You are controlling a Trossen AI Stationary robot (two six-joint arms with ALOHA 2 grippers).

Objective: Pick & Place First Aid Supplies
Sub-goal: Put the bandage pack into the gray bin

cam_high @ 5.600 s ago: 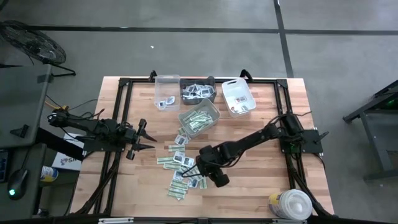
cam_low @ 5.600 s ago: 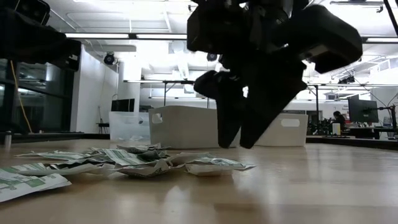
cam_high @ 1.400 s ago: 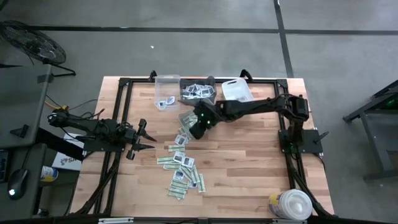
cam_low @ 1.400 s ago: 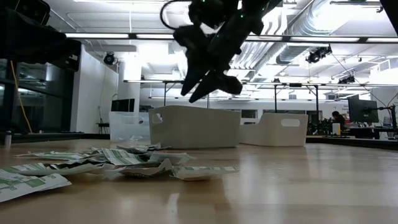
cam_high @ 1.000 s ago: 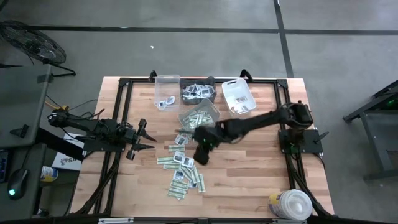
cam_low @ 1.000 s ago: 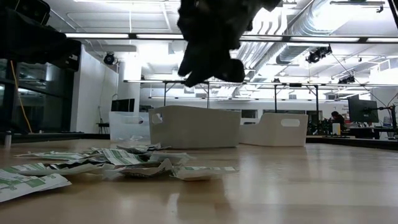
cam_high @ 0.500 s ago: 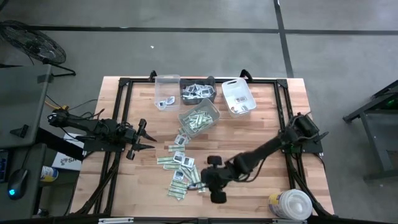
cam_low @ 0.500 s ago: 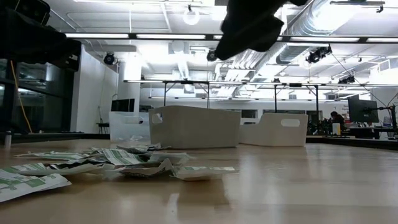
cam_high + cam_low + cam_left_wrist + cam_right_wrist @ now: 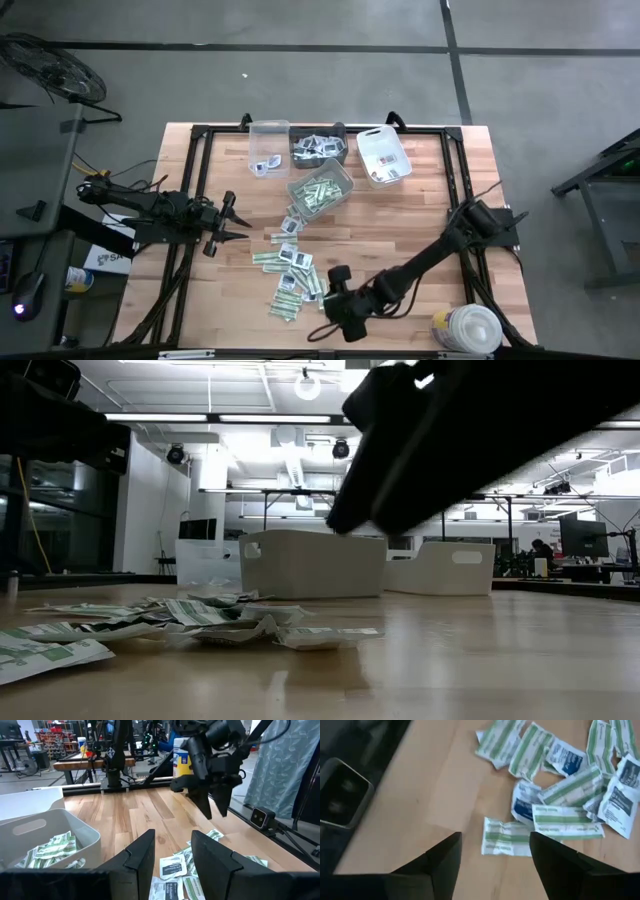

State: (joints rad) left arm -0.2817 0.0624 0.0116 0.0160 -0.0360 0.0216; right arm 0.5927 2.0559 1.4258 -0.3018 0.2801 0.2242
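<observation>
The first aid supplies lie scattered flat on the wooden table, green-and-white strips and white squarish packets; they also show in the low view. My right gripper hangs open above the near end of this pile, pointing down at a slant. In its wrist view a green-and-white strip lies on the table ahead of the gap, untouched. The left wrist view shows that gripper clear of the packets. My left gripper waits open at the table's left, pointing level.
Along the far edge stand a clear bin, a dark bin and a white bin. A grey bin holding green strips sits in front of them. A round white tub stands at the near right corner.
My right gripper has swung from beside the grey bin toward the table's near edge and come down, rolling as it went. It now hangs over the near end of the packet pile. One packet has gone from the pile; the others have stayed where they were.
</observation>
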